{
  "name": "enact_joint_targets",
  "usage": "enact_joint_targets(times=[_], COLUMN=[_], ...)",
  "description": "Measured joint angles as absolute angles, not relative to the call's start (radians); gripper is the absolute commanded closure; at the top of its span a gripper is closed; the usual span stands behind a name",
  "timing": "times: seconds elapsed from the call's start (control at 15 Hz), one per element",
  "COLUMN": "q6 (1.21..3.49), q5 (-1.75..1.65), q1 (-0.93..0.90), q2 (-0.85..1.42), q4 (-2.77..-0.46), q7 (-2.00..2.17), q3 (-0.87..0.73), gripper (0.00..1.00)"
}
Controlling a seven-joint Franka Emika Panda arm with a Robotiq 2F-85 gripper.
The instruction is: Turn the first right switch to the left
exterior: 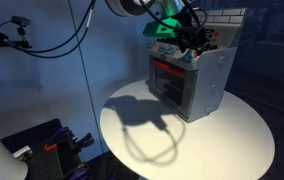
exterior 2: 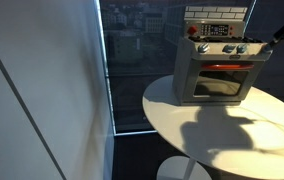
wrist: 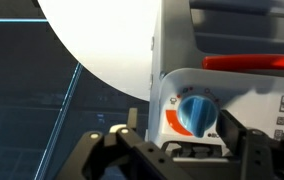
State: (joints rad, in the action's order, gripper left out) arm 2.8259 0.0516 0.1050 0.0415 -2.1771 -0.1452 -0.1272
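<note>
Hovering at the toy oven [exterior: 192,90] on the worktop [exterior: 232,140], the claw [wrist: 180,135] stands open about the blue switch [wrist: 194,113] on its panel. Risk: off-centre closing slips, or shoves the light oven.

The arm [exterior: 132,6] was white and rounded, and its wrist part, just above the toy oven [exterior: 197,85], glowed green. The gripper [exterior: 187,35] there was black. In the wrist view the fingers [wrist: 252,155] were black too, thick and angular, with a matte surface.
</note>
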Motion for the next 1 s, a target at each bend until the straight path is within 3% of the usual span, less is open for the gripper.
enact_joint_targets(times=[1.0], q6=[2.26], q5=[0.054], q1=[0.109], q2=[-0.127], q4=[-2.174], q7=[-0.144], q3=[-0.141], gripper=[0.0])
